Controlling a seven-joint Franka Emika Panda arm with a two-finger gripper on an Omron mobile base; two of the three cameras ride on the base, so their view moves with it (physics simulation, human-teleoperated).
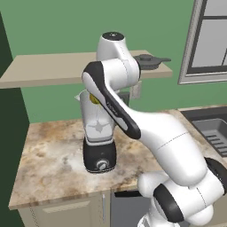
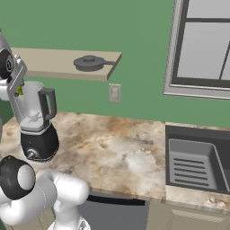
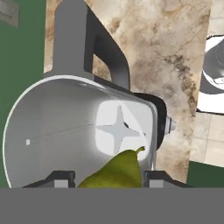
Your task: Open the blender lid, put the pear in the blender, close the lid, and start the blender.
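The blender (image 1: pixel 99 153) stands on the marble counter at the left, its clear jar (image 2: pixel 32 105) open at the top; the blender lid is out of view. My gripper (image 3: pixel 109 180) hovers right over the jar mouth and is shut on the yellow-green pear (image 3: pixel 117 169), stem pointing away from the hand. Looking down the jar (image 3: pixel 61 131), I see the silver blade (image 3: pixel 119 128) below the pear. The pear (image 1: pixel 94 98) shows as a yellow patch at the jar rim beside my forearm, and the same pear (image 2: pixel 19 91) shows just under my hand at the jar top. The silver knob (image 1: pixel 101 165) faces the counter front.
A dark pan (image 2: pixel 90 63) sits on the wall shelf (image 1: pixel 48 68) above the counter. A sink (image 2: pixel 195 164) lies at the right end, under a window (image 2: pixel 206 45). A wall outlet (image 2: pixel 114 93) is behind the open counter stretch (image 2: pixel 112 148).
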